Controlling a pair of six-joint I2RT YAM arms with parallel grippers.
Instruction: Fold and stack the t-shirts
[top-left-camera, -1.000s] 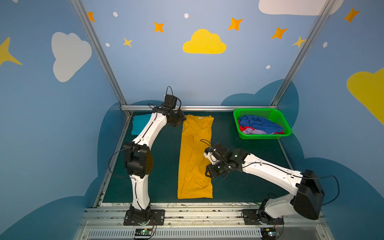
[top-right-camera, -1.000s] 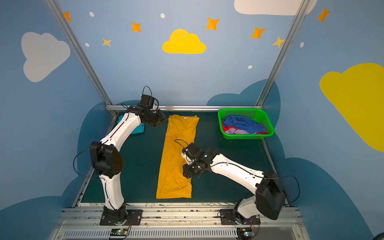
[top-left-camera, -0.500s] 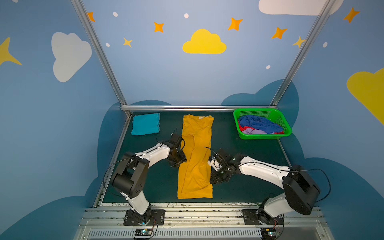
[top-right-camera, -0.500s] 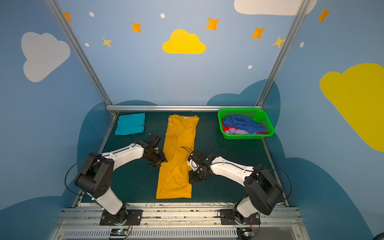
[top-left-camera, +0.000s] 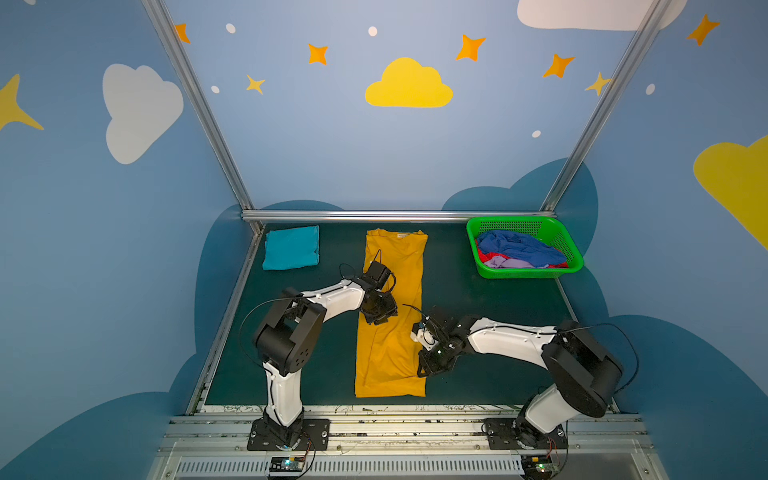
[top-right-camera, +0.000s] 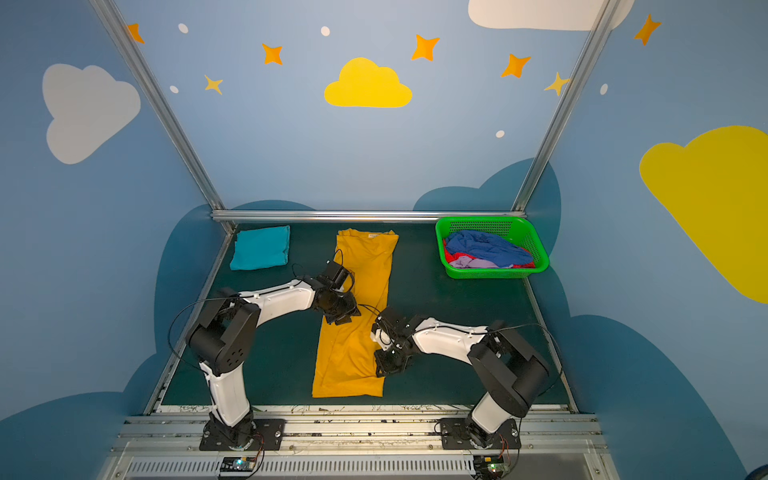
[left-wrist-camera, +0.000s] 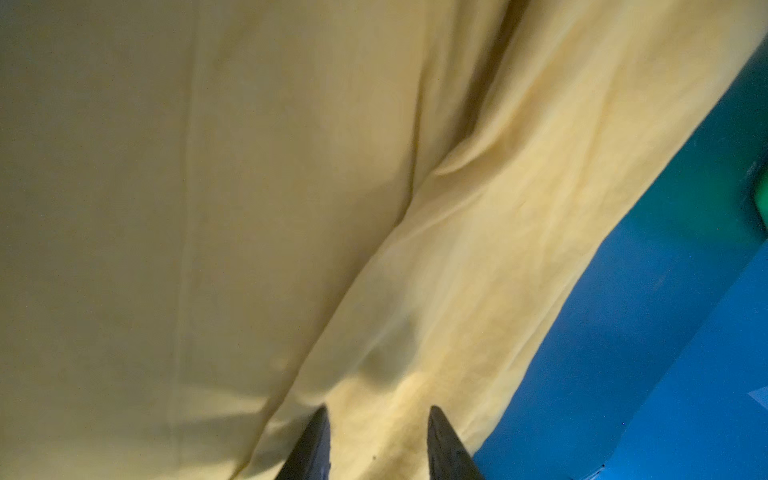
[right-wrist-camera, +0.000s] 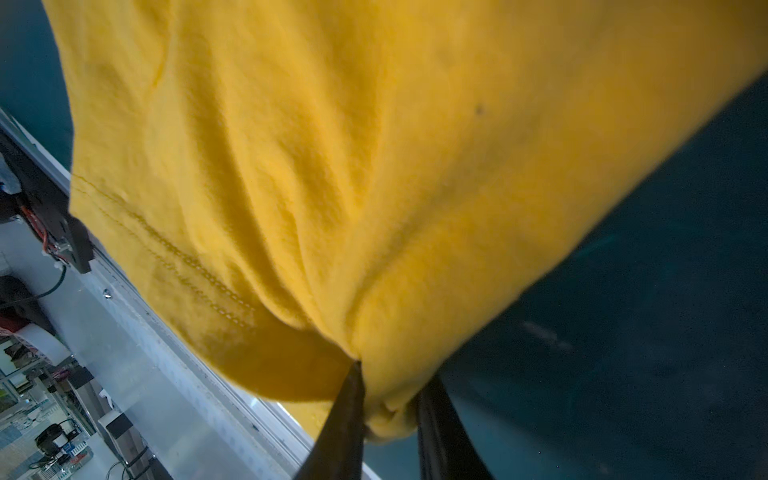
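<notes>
Mustard t-shirt (top-left-camera: 405, 278) lies as a long narrow strip mid-desk (top-left-camera: 478, 307), collar toward the back wall. Folded teal t-shirt (top-left-camera: 291, 248) sits at back left.

Right claw (right-wrist-camera: 395, 372) is clenched on a bunch of the strip's right edge near the hem. Left claw (left-wrist-camera: 377, 409) is over the middle of the strip's width, tips parted over cloth; whether it grips cannot be told.

Risk: if only one side is truly held, a lift would likely skew the fold. The bunched cloth may also slip free.

I see the folded shirt (top-left-camera: 291, 247) at the back left of the table (top-left-camera: 478, 299), the long shirt (top-left-camera: 390, 357) stretched front to back in the middle, and the basket (top-left-camera: 532, 274) back right, with a heap of shirts (top-left-camera: 515, 249) in it.
</notes>
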